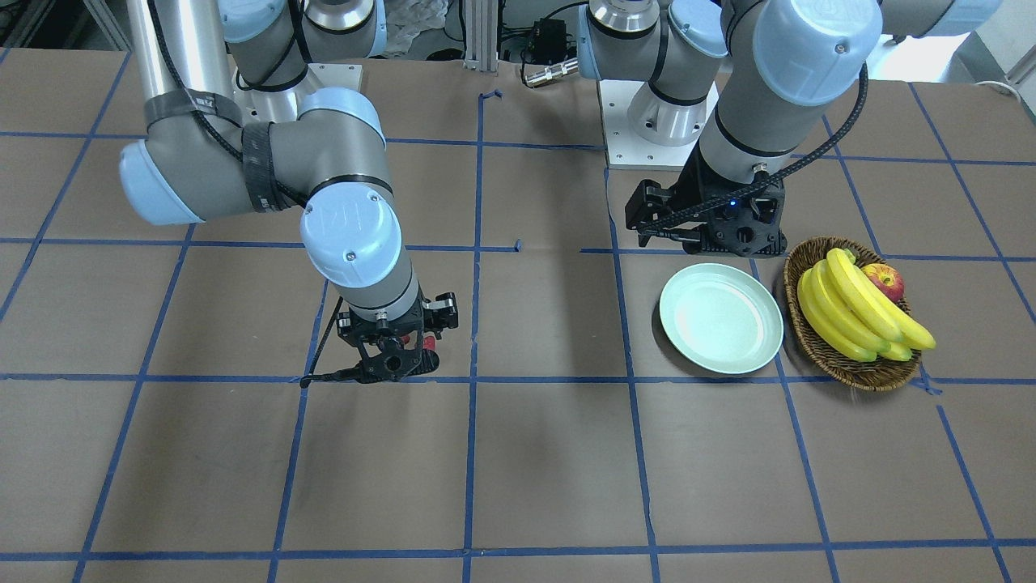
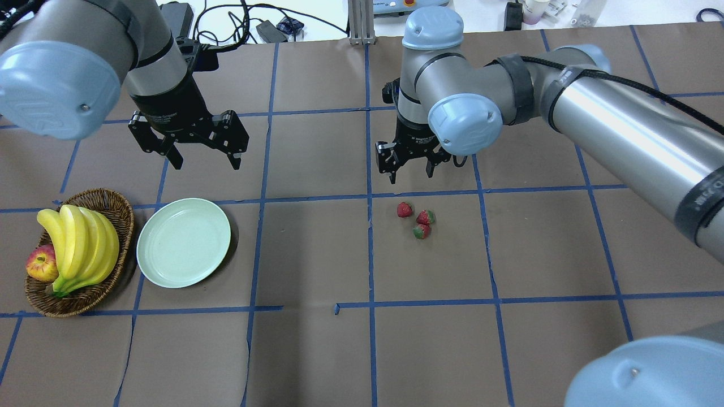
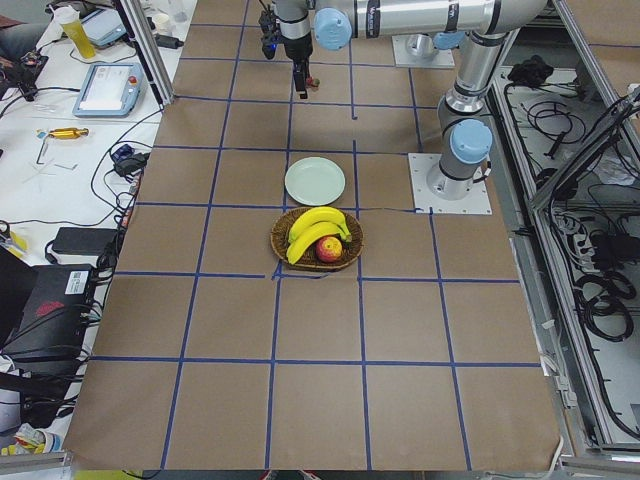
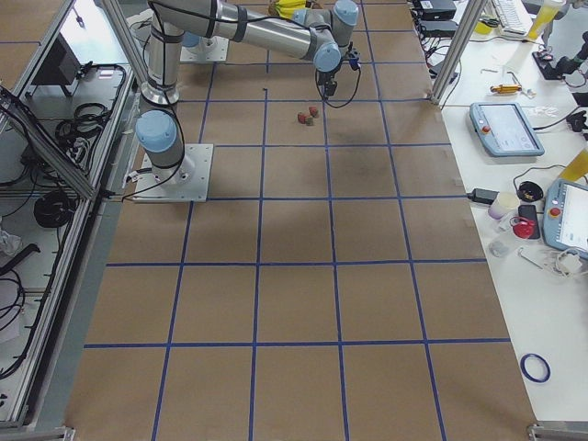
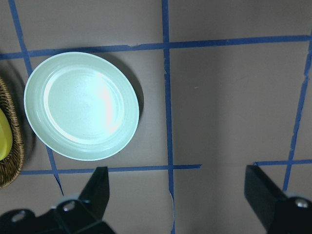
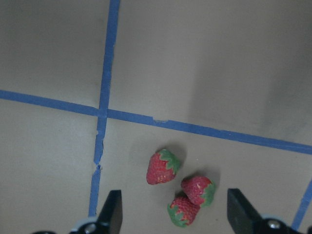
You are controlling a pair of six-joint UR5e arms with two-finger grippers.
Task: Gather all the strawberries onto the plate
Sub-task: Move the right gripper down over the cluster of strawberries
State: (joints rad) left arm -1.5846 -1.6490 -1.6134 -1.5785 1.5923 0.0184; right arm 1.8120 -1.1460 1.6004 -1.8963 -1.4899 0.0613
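Observation:
Three small red strawberries lie close together on the brown table: one (image 2: pixel 404 210), a second (image 2: pixel 426 217) and a third (image 2: pixel 422 231). The right wrist view shows them too (image 6: pixel 162 167). My right gripper (image 2: pixel 411 175) hangs open and empty just above and behind them; in its wrist view the strawberries lie between its fingers (image 6: pixel 113 212). The pale mint-green plate (image 2: pixel 184 242) sits empty at the left, also in the left wrist view (image 5: pixel 81 105). My left gripper (image 2: pixel 206 164) is open and empty, hovering behind the plate.
A brown wicker basket (image 2: pixel 121 209) with bananas (image 2: pixel 79 243) and a red-yellow apple (image 2: pixel 41 264) stands left of the plate, almost touching it. Blue tape lines grid the brown table. Cables and equipment lie beyond the table's far edge.

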